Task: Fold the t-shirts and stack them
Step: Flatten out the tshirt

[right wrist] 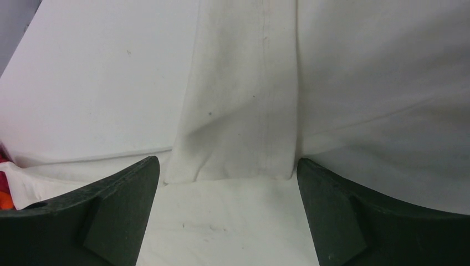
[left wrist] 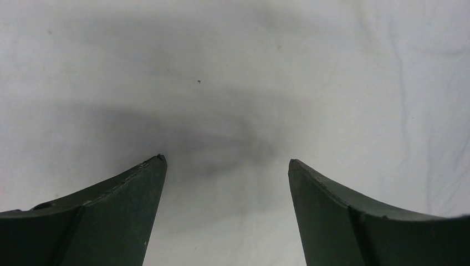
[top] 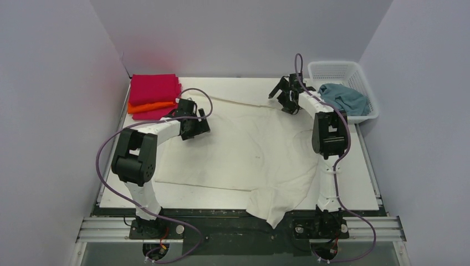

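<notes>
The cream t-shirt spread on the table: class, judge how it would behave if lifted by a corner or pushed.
Probably floppy: the cream t-shirt lies creased and its near corner droops over the table edge, so a lifted corner would likely drag the rest. Pushed, it would likely bunch into folds rather than slide whole.

arms [top: 161, 128]: white links; black joints | cables [top: 98, 160]: purple; looped | jaws: dark green; curved

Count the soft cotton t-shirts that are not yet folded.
2. A cream cotton t-shirt lies spread across the table; a crumpled grey-blue t-shirt sits in the white plastic mesh basket. Others may be hidden beneath it.
</notes>
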